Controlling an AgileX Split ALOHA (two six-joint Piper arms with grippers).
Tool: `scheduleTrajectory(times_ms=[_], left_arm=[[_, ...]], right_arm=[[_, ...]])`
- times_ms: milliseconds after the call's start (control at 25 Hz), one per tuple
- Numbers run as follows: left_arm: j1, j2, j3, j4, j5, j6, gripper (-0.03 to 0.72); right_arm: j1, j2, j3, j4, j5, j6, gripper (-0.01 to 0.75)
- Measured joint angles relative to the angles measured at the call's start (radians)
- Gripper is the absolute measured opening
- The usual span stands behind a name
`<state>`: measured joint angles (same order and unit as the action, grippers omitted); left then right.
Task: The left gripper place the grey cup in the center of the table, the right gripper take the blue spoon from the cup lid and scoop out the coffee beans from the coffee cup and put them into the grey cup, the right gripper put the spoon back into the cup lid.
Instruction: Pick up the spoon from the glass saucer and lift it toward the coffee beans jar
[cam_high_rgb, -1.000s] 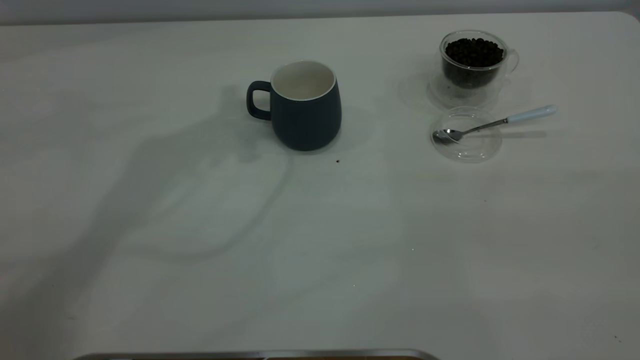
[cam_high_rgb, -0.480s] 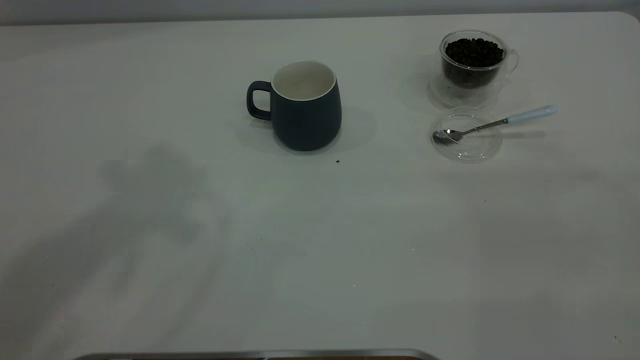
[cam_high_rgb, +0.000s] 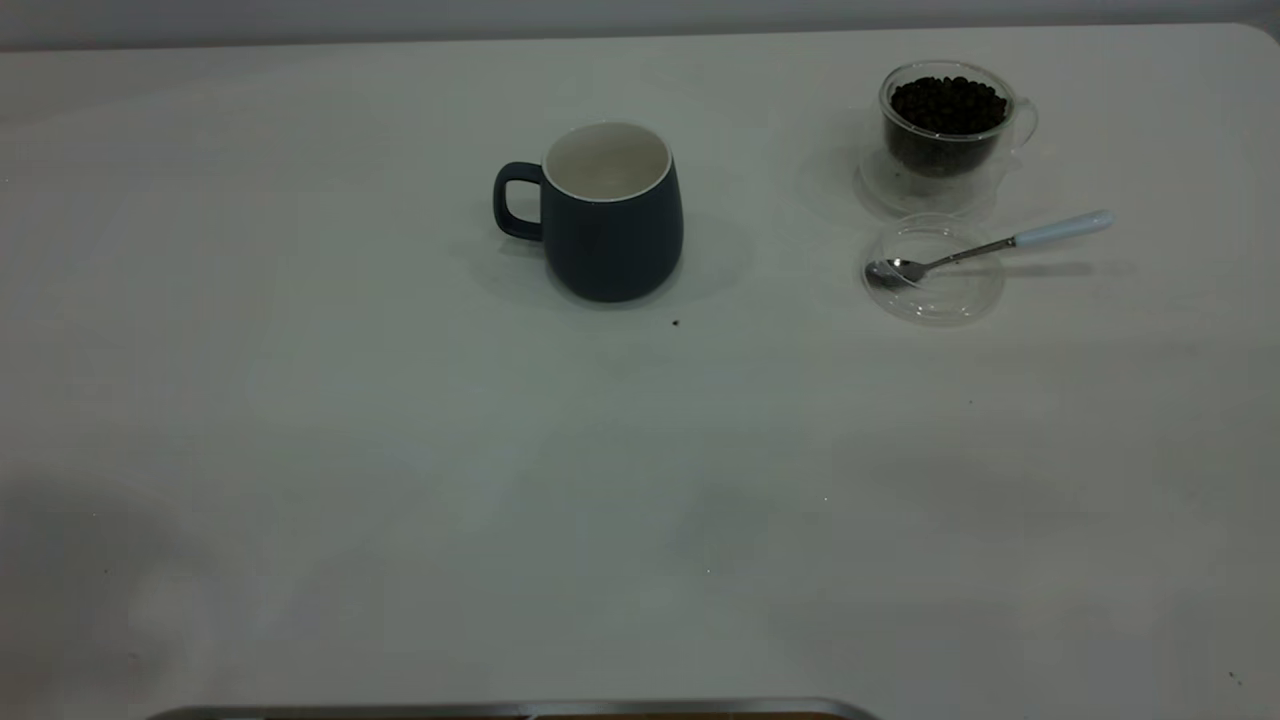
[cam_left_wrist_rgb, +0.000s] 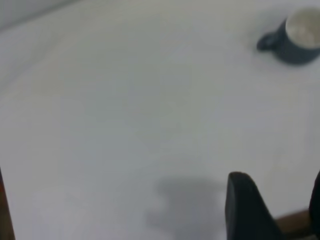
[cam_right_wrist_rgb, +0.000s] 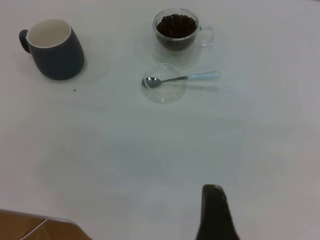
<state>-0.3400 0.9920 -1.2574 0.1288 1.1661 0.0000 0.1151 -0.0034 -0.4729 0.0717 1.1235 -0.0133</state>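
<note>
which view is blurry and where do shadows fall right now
Left wrist view: soft all over, the grey cup smeared, a dark shadow patch on the table near the finger. Exterior view: sharp, a faint shadow at the table's near left corner, glints on the spoon. Right wrist view: fairly clear, the coffee cup readable.

setting: lab-style test bench | evidence: bare white table (cam_high_rgb: 400, 450), plain grey wall (cam_high_rgb: 300, 15)
</note>
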Motion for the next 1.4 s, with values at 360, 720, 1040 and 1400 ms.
scheduleTrajectory(times_ms=[360,720,1040,1400], left_arm=[[0.0,-0.466,0.498,0.018,0.0,-0.189,0.373],[0.0,-0.812,0.67,0.03,0.0,-0.198,0.373],[0.0,-0.928,0.724,-0.031,-0.002,-0.179,0.38],[0.0,-0.929,0.769,-0.104,-0.028,-0.043,0.471]], right_arm=[[0.0,0.0,0.0,0.0,0.0,0.0,0.552],[0.0,0.0,0.0,0.0,0.0,0.002,0.552],[0.0,0.0,0.0,0.0,0.0,0.0,0.552],[0.0,0.0,0.0,0.0,0.0,0.001,0.552]])
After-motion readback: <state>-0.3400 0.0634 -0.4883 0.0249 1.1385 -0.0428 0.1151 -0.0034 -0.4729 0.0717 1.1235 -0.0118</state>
